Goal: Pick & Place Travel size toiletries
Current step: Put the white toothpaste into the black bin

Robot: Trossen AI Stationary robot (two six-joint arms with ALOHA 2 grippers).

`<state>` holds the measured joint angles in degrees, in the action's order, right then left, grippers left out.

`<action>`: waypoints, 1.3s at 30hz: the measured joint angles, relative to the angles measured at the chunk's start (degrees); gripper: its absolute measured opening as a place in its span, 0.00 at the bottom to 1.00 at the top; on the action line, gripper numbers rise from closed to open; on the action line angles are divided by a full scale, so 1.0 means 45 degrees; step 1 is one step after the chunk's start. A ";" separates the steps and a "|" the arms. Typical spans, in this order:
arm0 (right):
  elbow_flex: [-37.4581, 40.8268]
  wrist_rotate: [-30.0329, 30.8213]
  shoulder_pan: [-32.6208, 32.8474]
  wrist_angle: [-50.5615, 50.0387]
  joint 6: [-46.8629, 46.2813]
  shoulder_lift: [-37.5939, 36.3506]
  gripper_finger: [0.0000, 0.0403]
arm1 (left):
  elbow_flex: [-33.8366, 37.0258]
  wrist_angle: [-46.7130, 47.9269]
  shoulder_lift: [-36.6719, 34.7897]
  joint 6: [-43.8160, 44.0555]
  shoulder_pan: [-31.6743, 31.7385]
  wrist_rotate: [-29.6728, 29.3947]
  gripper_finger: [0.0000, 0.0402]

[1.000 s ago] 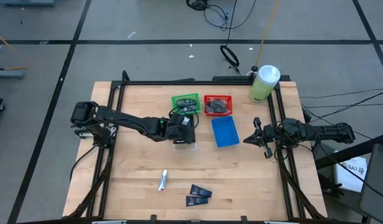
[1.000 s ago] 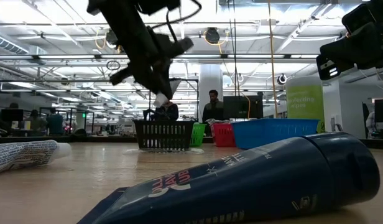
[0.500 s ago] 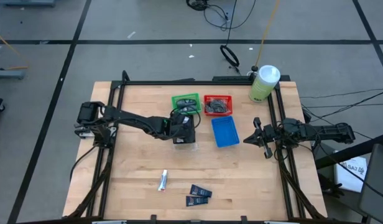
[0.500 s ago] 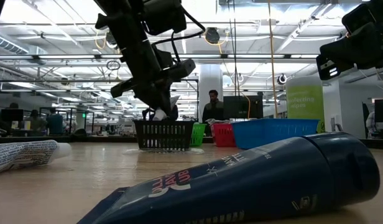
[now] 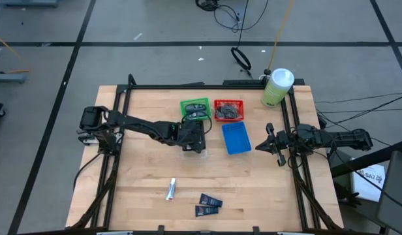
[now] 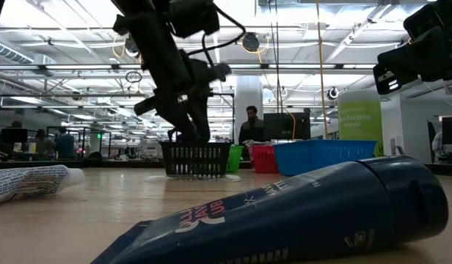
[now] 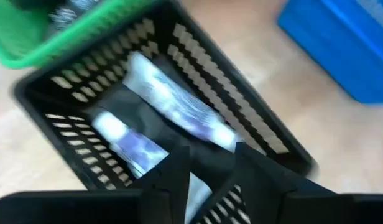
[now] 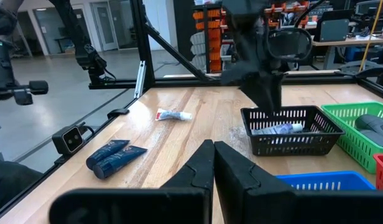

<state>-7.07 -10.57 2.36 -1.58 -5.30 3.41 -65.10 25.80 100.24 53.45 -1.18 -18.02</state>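
Observation:
My left gripper point(image 7: 210, 158) hangs open over the black basket point(image 7: 67, 93), fingers pointing down into it. Two silver-white tubes point(image 7: 179, 106) point(image 7: 126, 143) lie on the basket's floor; whether a finger touches one I cannot tell. Another silver-white tube point(image 5: 170, 189) and two dark navy packets point(image 5: 211, 201) point(image 5: 202, 211) lie flat near the table's front edge. My right gripper point(image 8: 213, 155) is shut and empty, level at the table's right side point(image 5: 274, 145).
Behind the black basket point(image 5: 194, 145) stand a green bin point(image 5: 195, 107) and a red bin point(image 5: 228, 109), and a blue bin point(image 5: 236, 138) stands to its right. A pale-green bottle point(image 5: 277, 87) is at the far right corner. A black frame borders the table.
My left gripper has come down toward the black basket with a white tube between its fingers. It has then opened, and the tube no longer shows at its fingertips in the low view. My right arm has kept still.

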 joint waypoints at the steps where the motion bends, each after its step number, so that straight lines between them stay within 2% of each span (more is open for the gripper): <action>1: -0.0002 0.0000 0.0002 0.0002 0.0000 -0.0003 0.01 | 0.0000 -0.0007 -0.0163 -0.0218 0.0015 0.0414 0.33; 4: -0.0004 0.0004 0.0002 0.0000 0.0000 -0.0003 0.01 | 0.0000 -0.0051 -0.0838 0.0040 -0.0116 0.1235 0.37; 6: 0.0000 0.0005 0.0002 0.0000 0.0000 0.0002 0.01 | 0.0000 -0.0090 -0.1269 0.0156 -0.0572 0.1102 0.39; 12: 0.0000 0.0005 -0.0002 0.0002 0.0000 -0.0001 0.01 | -0.0002 -0.0211 -0.2288 0.1035 -0.3129 -0.0315 0.39; 19: 0.0000 0.0005 0.0001 0.0001 0.0000 0.0000 0.01 | -0.0010 -0.0221 -0.2165 0.2795 -0.6320 0.0649 0.40; 25: 0.0000 0.0005 0.0002 0.0000 0.0000 -0.0003 0.01 | -0.0010 0.0240 -0.1832 0.3836 -0.8259 -0.1088 0.40; 30: 0.0000 0.0005 -0.0003 0.0005 0.0000 0.0000 0.01 | -0.0026 0.0108 -0.1482 0.4103 -0.8861 -0.1407 0.40; 33: 0.0000 0.0005 0.0002 0.0001 0.0001 0.0001 0.01 | 0.0000 0.0261 -0.1290 0.4732 -0.8813 -0.0686 0.42; 37: 0.0000 0.0005 -0.0003 0.0005 0.0000 0.0000 0.01 | -0.0005 0.1248 -0.1264 0.8193 -0.8148 0.1997 0.49; 39: 0.0000 0.0005 -0.0001 0.0005 0.0000 -0.0003 0.01 | -0.0005 0.1575 -0.1262 0.8887 -0.7821 0.2665 0.51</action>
<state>-7.07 -10.55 2.36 -1.56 -5.30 3.40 -65.12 32.89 94.56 93.44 -36.38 -6.03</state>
